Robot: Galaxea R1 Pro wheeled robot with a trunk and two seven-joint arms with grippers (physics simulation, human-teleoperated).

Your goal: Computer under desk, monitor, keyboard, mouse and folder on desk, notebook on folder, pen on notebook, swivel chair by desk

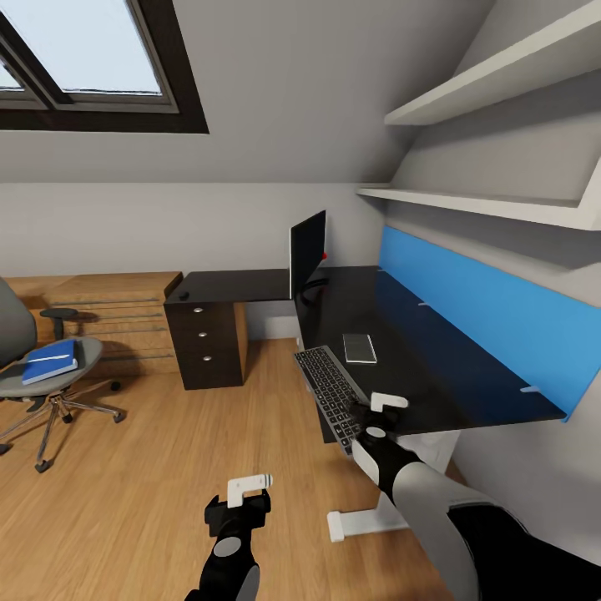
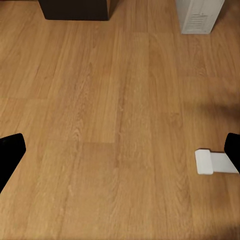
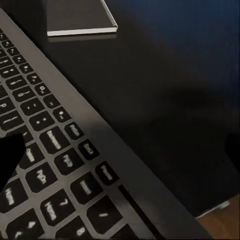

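A long glossy black table (image 1: pixel 401 351) with a blue back panel (image 1: pixel 492 317) runs along the right wall of an attic bedroom. At left, on the wood floor (image 1: pixel 150 451), the grey swivel chair (image 1: pixel 42 367) stands well apart from the table, the blue folder (image 1: pixel 50 361) lying on its seat. The monitor (image 1: pixel 306 250) stands edge-on at the table's corner. The keyboard (image 1: pixel 332 392) lies along the table's front edge, partly overhanging it, just beside a small grey notebook (image 1: pixel 360 348). The right hand (image 1: pixel 380 413) hovers over the keyboard's near end, fingers apart. The left hand (image 1: pixel 242 492) hangs open above bare floor, near a white table foot (image 2: pixel 215 162). The computer (image 2: pixel 199 15) stands on the floor.
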